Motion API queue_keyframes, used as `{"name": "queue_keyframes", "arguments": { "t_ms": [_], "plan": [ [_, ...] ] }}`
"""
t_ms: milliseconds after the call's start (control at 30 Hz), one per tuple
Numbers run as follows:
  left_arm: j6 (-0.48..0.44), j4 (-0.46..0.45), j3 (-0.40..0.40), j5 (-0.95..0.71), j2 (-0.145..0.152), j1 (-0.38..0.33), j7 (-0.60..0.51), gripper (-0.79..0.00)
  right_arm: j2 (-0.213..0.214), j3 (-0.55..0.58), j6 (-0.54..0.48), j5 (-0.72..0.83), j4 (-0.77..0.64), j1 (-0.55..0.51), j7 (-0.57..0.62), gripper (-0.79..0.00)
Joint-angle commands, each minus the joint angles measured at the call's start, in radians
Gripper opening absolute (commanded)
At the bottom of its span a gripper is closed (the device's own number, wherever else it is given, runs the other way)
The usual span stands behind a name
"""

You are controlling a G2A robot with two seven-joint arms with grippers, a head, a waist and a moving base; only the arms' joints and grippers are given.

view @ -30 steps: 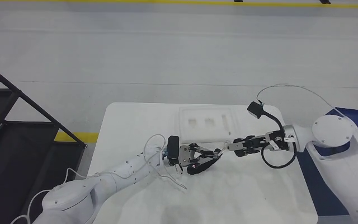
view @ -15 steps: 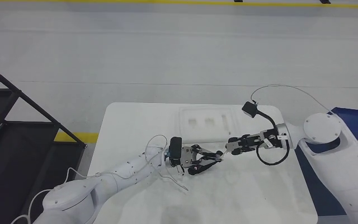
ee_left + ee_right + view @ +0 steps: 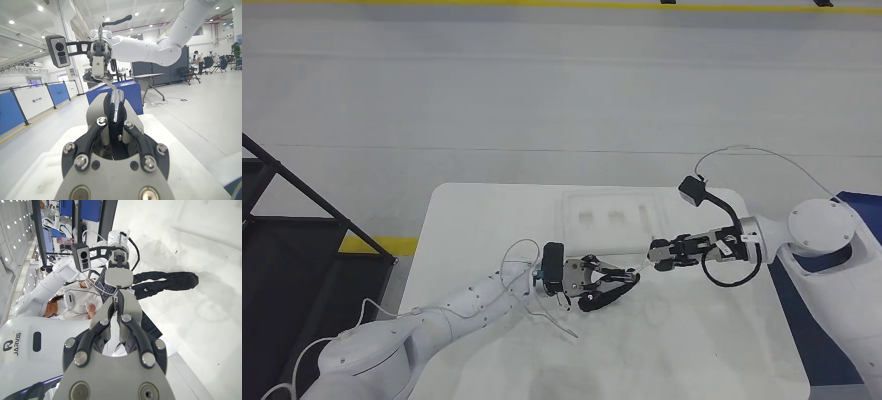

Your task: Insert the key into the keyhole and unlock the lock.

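My left gripper (image 3: 114, 103) is shut on a chrome lock cylinder (image 3: 117, 102), holding it above the table's middle (image 3: 627, 273). A black cable loop (image 3: 166, 280) hangs from the lock down to the table. Facing it, my right gripper (image 3: 98, 75) is shut on a small metal key (image 3: 109, 83). The key slants down and its tip meets the end face of the lock. How deep it sits I cannot tell. In the right wrist view the right gripper (image 3: 115, 300) pinches the key head, with the left gripper (image 3: 118, 275) straight ahead.
A white foam tray (image 3: 612, 215) with shallow recesses lies on the white table (image 3: 702, 340) just behind both grippers. The near half of the table has free room. A black frame (image 3: 302, 190) stands off the table's left side.
The right arm shifted slightly toward the left gripper and its wrist turned a little. The left gripper and lock stayed almost in place. The left grip is unchanged, but the right gripper has closed.
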Motion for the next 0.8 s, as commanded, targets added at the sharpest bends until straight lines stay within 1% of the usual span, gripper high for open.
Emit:
{"name": "queue_keyframes", "arguments": {
  "t_ms": [0,200,333,467,567,633,700,733,767],
  "plan": [
    [0.005,0.002,0.000,-0.005,-0.001,0.000,0.005,-0.785,0.003,0.008,0.017,-0.015,-0.021,-0.008,-0.009,-0.785],
    [0.038,0.018,0.000,-0.019,-0.005,0.000,0.038,-0.785,0.015,0.058,0.080,-0.062,-0.100,-0.055,-0.096,-0.785],
    [0.094,0.030,0.000,-0.020,-0.004,0.006,0.094,-0.785,0.026,0.111,0.124,-0.092,-0.185,-0.098,-0.147,-0.785],
    [0.147,0.038,0.000,-0.036,0.000,0.012,0.147,-0.785,0.037,0.151,0.181,-0.159,-0.275,-0.144,-0.183,-0.785],
    [0.164,0.041,0.000,-0.060,0.002,0.014,0.164,-0.785,0.044,0.158,0.229,-0.214,-0.327,-0.161,-0.174,-0.785],
    [0.174,0.040,0.000,-0.077,0.003,0.015,0.174,-0.785,0.046,0.151,0.239,-0.222,-0.351,-0.170,-0.164,-0.785],
    [0.172,0.032,0.000,-0.083,0.003,0.015,0.172,-0.785,0.044,0.116,0.228,-0.160,-0.332,-0.172,-0.086,-0.785],
    [0.169,0.027,0.000,-0.084,0.003,0.014,0.169,-0.785,0.043,0.095,0.224,-0.155,-0.315,-0.157,-0.040,-0.785],
    [0.166,0.024,0.000,-0.080,0.003,0.012,0.166,-0.785,0.042,0.080,0.215,-0.160,-0.301,-0.138,-0.027,-0.785]
  ]
}}
